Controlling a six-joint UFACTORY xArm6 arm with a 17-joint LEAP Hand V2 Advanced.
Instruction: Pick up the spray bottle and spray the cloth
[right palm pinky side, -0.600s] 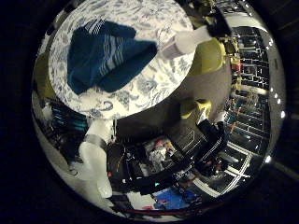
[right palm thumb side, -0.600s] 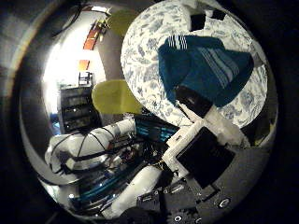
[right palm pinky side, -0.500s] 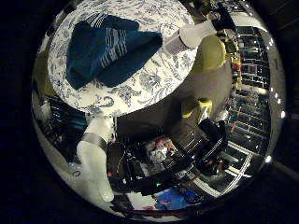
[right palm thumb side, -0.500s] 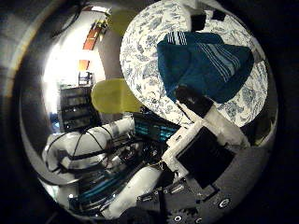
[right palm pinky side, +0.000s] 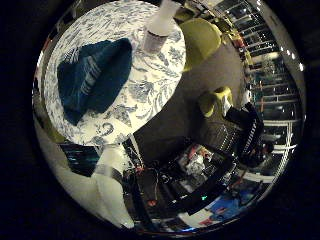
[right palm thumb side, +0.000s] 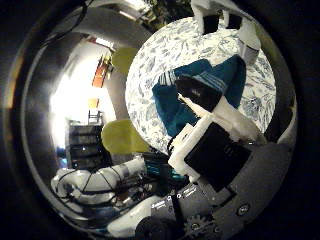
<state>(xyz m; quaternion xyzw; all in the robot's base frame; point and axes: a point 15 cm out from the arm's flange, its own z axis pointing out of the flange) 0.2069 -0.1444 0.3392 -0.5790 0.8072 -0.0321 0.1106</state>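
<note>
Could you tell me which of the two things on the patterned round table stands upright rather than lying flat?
The spray bottle stands upright near the table's edge; the teal striped cloth lies flat and crumpled beside it, apart from it.

The hand (right palm thumb side: 215, 135) shows chunky white finger shells with black block sections and a black fingertip pad; below them a grey body carries small screws and a dark gear, beside the glossy white arm (right palm thumb side: 100, 177).
</note>
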